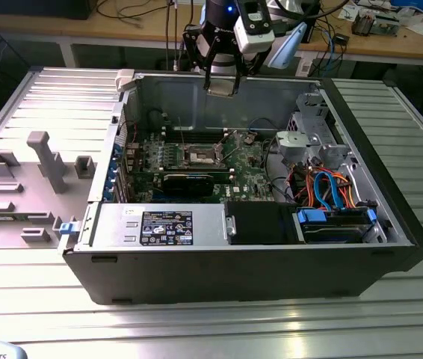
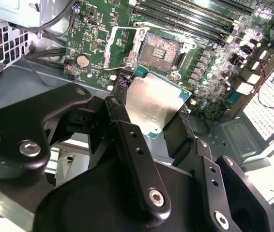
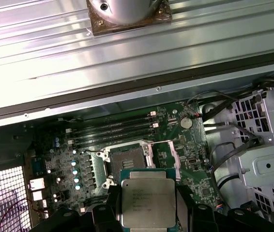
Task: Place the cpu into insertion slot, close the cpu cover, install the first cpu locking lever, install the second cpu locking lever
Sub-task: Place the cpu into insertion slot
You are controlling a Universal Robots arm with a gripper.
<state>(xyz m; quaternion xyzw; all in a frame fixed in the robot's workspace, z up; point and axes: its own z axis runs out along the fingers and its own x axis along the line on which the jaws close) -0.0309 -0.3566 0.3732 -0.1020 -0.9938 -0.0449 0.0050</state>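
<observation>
In the exterior view, our hand [image 1: 223,84] hangs high above the open computer case [image 1: 271,277] and the insertion slot [image 1: 200,155] on the motherboard [image 1: 252,179]. In the second wrist view, the hand is clenched on the cpu [image 2: 154,108], its fingers [image 2: 121,83] pinching two opposite edges. The bare slot lies beyond, with the cpu cover [image 2: 119,46] swung open beside it. In the first wrist view, the cpu [image 3: 146,203] hovers just short of the slot. We judge it light, stiff and fragile underneath, so it wants an edge grip only.
</observation>
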